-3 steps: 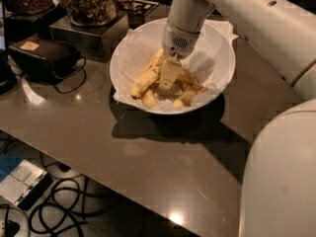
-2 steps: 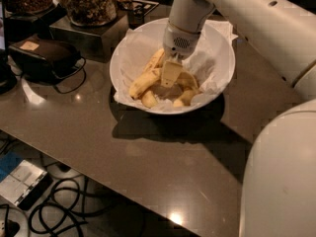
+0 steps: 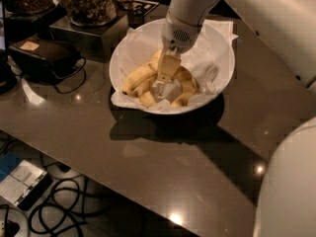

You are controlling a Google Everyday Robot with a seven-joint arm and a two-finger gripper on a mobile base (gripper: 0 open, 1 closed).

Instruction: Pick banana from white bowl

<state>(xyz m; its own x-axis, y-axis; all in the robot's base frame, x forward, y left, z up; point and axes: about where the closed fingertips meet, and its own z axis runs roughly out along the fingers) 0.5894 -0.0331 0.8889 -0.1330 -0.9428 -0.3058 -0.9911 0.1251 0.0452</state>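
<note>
Gripper: our gripper (image 3: 168, 69) hangs wrist-down inside the white bowl (image 3: 132, 47), low among the fruit; it is together, but we cannot tell whether it is clamped on anything
Banana: the banana (image 3: 139, 77) lies just to the gripper's left, running from beside the tip down and away toward the bowl's near-left rim, resting on the paper napkins (image 3: 206, 65)
Neighbours: shorter bananas (image 3: 183, 98) sit just below and to the right of the gripper, touching one another; a crumpled wad of napkin lies directly under the tip
Weight: we judge the banana light, well within what one grasp can carry
Stiffness: firm enough along its length to lift from one point, yet soft under the peel, so we would squeeze gently to avoid bruising or splitting it
Surface: the peel looks smooth and waxy, and the curve could let it roll or slide out of a grasp that is off-centre
Where to hold: we would take it across its thick middle, closing over the narrow width, not at the tapering brownish ends
Risk: the paper lining may snag or lift with the fruit, and a neighbouring banana could get pinched along with it
Beyond the bowl: glass jars (image 3: 91, 4) stand well off to the gripper's upper left, clear of the work
</note>
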